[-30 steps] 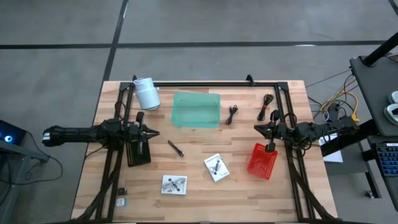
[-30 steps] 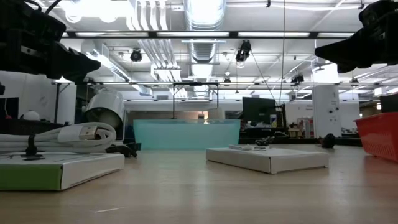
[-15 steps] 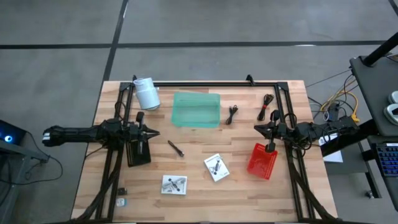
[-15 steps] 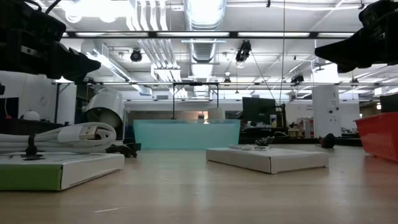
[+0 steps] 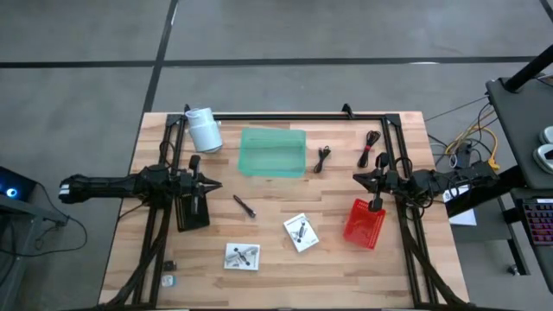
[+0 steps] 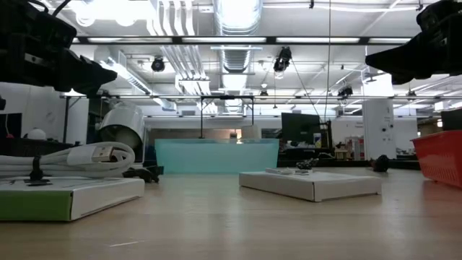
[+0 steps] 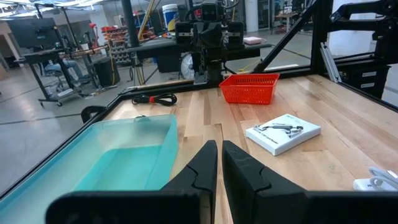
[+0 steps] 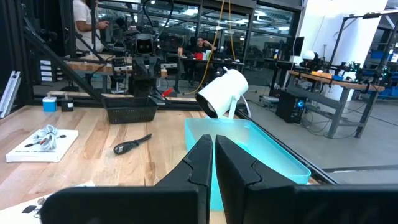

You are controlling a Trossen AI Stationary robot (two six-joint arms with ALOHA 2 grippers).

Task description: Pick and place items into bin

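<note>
Nothing is held by either gripper. My left gripper [image 5: 212, 184] hovers shut above the table's left side, pointing right; my right gripper [image 5: 355, 179] hovers shut at the right side, pointing left. A teal bin [image 5: 272, 152] stands between them, toward the far edge. Two black cable bundles [image 5: 323, 158] [image 5: 371, 147] lie right of the bin. A thin dark pen-like tool [image 5: 244, 206] lies near the middle. Two white packets [image 5: 301, 231] [image 5: 242, 257] lie flat toward the near edge. In the left wrist view the bin [image 7: 124, 155] sits to the left of the fingers [image 7: 219, 152].
A red basket [image 5: 364, 223] sits below the right gripper, and a black basket [image 5: 192, 212] below the left one. A white cylindrical roll [image 5: 205, 130] stands at the far left corner. The dark frame rails [image 5: 285, 116] border the far edge. People show in the room beyond [image 8: 82, 18].
</note>
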